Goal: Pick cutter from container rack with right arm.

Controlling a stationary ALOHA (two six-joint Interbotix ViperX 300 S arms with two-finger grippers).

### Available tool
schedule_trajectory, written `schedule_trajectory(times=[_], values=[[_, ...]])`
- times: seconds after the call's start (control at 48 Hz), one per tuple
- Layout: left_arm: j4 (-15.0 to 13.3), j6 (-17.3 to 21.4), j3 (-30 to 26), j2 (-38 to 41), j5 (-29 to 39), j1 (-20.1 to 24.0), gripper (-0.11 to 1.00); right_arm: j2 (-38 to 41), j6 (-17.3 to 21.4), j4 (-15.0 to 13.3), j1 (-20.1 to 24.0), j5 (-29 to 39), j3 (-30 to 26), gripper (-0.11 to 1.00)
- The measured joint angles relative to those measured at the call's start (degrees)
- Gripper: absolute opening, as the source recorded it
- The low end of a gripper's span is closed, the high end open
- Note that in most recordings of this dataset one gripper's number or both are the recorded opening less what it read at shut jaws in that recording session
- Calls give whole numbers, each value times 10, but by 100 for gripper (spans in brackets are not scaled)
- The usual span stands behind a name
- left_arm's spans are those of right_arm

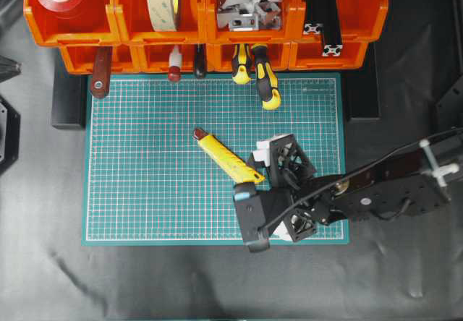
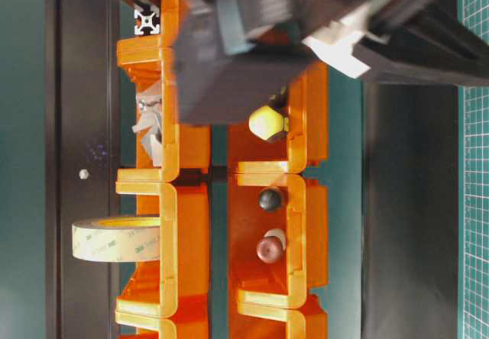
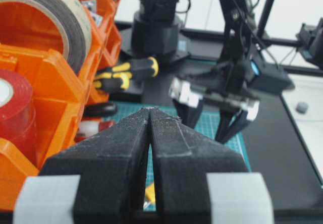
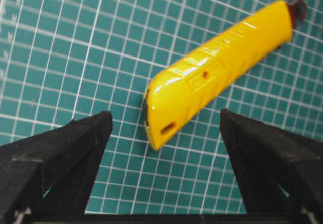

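Spread right gripper [image 4: 166, 128] behind cutter [image 4: 217, 67]

A yellow cutter [image 1: 228, 157] with a dark reddish tip is seen on a green cutting mat [image 1: 145, 176] gridded in white. The container rack [image 1: 130, 28] is bright orange; the desk [image 1: 43, 263] is black.

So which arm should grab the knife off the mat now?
Right. Its open gripper sits just short of the knife, one end between the fingers. The left gripper is shut, back by the rack.
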Motion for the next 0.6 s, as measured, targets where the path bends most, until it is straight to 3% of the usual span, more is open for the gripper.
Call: schedule_trajectory(times=[0.375,0.604], values=[[0,0,0,-5,42,-22,0,-114,99,1,-16,-44,53,82],[0,0,-1,-10,68,-43,0,-212,114,0,-27,-56,90,82]])
